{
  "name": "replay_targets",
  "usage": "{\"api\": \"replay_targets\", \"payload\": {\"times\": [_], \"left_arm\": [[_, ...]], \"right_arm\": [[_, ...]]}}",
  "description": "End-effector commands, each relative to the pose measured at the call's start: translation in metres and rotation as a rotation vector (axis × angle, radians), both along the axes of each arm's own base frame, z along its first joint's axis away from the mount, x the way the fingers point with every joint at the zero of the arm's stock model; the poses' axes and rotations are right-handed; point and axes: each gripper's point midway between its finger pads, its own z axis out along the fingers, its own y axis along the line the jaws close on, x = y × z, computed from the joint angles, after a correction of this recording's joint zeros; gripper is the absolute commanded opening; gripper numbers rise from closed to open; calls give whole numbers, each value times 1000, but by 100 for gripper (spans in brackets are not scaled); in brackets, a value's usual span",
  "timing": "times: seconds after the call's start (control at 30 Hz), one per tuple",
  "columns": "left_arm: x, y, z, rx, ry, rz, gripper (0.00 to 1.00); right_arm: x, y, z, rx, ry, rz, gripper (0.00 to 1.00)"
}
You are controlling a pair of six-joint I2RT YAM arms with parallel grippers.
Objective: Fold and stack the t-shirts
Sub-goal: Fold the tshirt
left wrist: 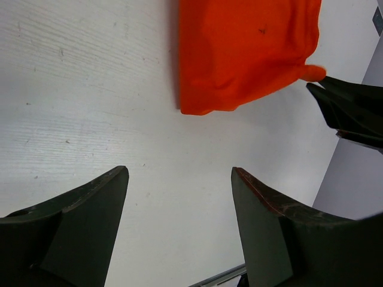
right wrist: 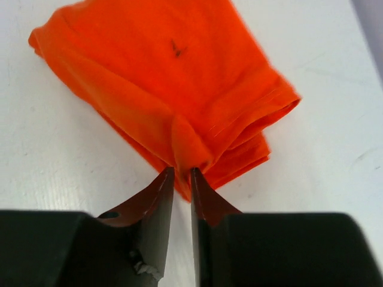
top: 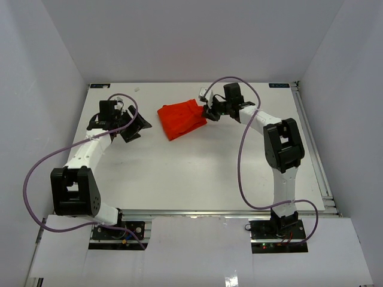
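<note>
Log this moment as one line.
t-shirt: folded, on table | right gripper: pinching its edge | left gripper: open, empty

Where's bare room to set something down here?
Bare: the wide middle of the white table between left arm and right arm, nearer than the folded orange-red fabric t-shirt. Crowded: the shirt's right edge, pinched in the right arm's jaws.

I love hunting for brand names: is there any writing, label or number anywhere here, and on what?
No text is readable.
Small dark sticker at the far right edge of the table: seems printed, too small to read.
Orange t-shirt: plain; its tiny dark fleck is no letter.
</note>
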Motion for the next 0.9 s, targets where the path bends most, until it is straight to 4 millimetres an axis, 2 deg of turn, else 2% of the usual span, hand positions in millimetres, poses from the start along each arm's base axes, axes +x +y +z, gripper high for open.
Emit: {"api": "replay_targets", "payload": {"times": [0.0, 0.07, 0.17, 0.3, 0.33, 0.43, 0.47, 0.5, 0.53, 0.57, 0.6, 0.63, 0.67, 0.7, 0.73, 0.77, 0.8, 0.87], "left_arm": [[8, -2, 13, -14, -43, -25, 81], [9, -2, 15, -11, -50, -30, 81], [12, -4, 17, -16, -57, -41, 81], [18, -11, 21, -40, -81, -82, 81], [21, -15, 21, -52, -86, -98, 81], [32, -31, 35, -94, -137, -169, 80], [36, -38, 33, -115, -138, -204, 80], [39, -46, 35, -119, -150, -233, 80], [48, -52, 46, -121, -185, -258, 80], [54, -59, 37, -133, -162, -282, 80], [58, -64, 37, -135, -166, -301, 80], [62, -71, 35, -130, -171, -326, 80], [70, -76, 30, -135, -163, -337, 80], [73, -79, 29, -136, -162, -346, 80], [74, -83, 26, -132, -160, -355, 80], [78, -84, 26, -126, -166, -356, 80], [80, -84, 23, -120, -164, -350, 80], [80, -85, 21, -112, -167, -350, 80]], "right_arm": [[-8, -7, 14, 29, -8, -2, 24], [-14, -12, 14, 26, -4, -7, 31], [-21, -28, 10, 20, 27, -41, 31], [-25, -37, 30, 73, 52, -58, 31], [-24, -34, 45, 97, 38, -45, 31], [-41, -19, 59, 166, 157, 16, 30], [-46, -9, 70, 192, 192, 50, 30], [-48, -2, 64, 204, 269, 41, 31], [-49, 4, 63, 211, 310, 33, 32], [-45, 12, 68, 216, 330, 11, 35], [-43, 17, 58, 240, 430, -35, 47], [-35, 18, 53, 249, 466, -101, 50], [-21, 22, 65, 280, 469, -132, 52], [-9, 26, 50, 277, 509, -160, 54], [0, 25, 44, 266, 554, -213, 57], [12, 27, 43, 268, 566, -251, 57], [36, 35, 48, 292, 564, -290, 58], [56, 34, 41, 300, 608, -396, 57]]}}
